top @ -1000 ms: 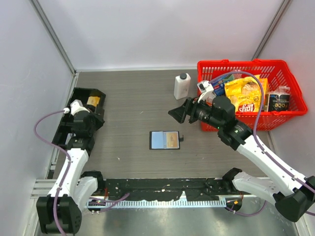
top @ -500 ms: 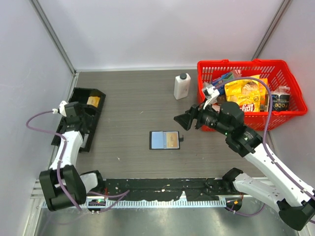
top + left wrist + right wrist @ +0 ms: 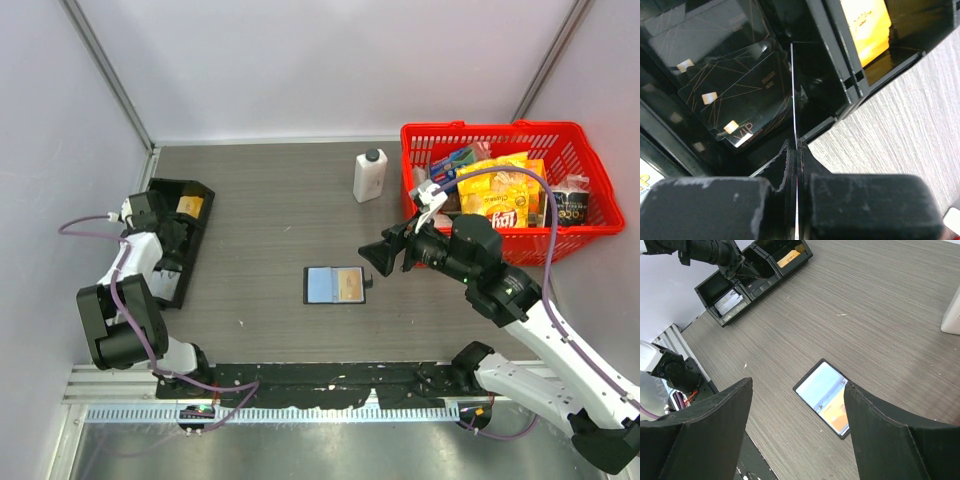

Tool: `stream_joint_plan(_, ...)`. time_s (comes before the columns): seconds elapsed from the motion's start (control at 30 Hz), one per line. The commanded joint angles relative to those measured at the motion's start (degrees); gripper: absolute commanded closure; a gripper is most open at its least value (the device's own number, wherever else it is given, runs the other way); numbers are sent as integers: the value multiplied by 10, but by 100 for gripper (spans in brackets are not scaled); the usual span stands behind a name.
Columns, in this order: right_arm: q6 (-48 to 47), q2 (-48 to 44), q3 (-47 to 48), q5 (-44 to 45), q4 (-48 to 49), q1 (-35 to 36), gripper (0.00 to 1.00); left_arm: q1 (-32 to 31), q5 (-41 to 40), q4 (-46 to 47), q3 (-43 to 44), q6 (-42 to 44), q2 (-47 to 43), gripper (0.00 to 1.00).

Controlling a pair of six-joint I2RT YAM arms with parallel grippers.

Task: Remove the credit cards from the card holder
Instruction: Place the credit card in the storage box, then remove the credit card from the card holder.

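The card holder (image 3: pixel 335 285) lies open and flat mid-table, a black bifold showing a light blue credit card (image 3: pixel 822 385) in one half and an orange one (image 3: pixel 836 412) in the other. My right gripper (image 3: pixel 798 383) hovers above it, open wide with nothing between the fingers; seen from above, the right gripper (image 3: pixel 376 256) sits just right of the holder. My left gripper (image 3: pixel 796 147) is shut on a thin card (image 3: pixel 793 90) seen edge-on, held over the black compartment tray (image 3: pixel 850 85). From above, the left gripper (image 3: pixel 163 232) is over that tray (image 3: pixel 192 188).
Inside the tray lie black cards marked VIP (image 3: pixel 735 95) and a yellow card (image 3: pixel 865 25). A white bottle (image 3: pixel 369 176) stands at the back, next to a red basket (image 3: pixel 500 135) full of snack packs on the right. Grey walls close in the table on both sides.
The left arm has folded back toward the left wall, its gripper staying over the tray. The right gripper has shifted slightly, staying at about the same height.
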Motion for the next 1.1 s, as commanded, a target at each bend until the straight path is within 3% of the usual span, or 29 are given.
stream_joint_plan(0.0,-20,-7,4,19,5,6,22,6,0,-45,37,0,0,95)
stream_joint_plan(0.07,-20,-3,5,19,5,7,22,6,-16,-68,47,14,-6,85)
stream_joint_plan(0.13,-18,-1,7,19,5,8,22,6,-34,-85,55,32,-12,68)
stream_joint_plan(0.27,-15,10,13,20,-1,7,22,6,-58,-118,73,62,-33,49)
stream_joint_plan(0.53,7,40,32,27,-17,6,22,-19,-44,-154,74,114,-119,28)
stream_joint_plan(0.67,26,57,34,27,-24,7,22,-134,-67,-169,82,133,-155,24)
stream_joint_plan(0.8,39,71,34,45,-32,8,23,-307,-106,-175,95,121,-156,21)
stream_joint_plan(0.9,45,82,34,69,-43,10,27,-435,-132,-169,102,106,-129,21)
stream_joint_plan(1.07,64,86,16,92,-40,20,34,-583,-133,-144,149,105,-43,23)
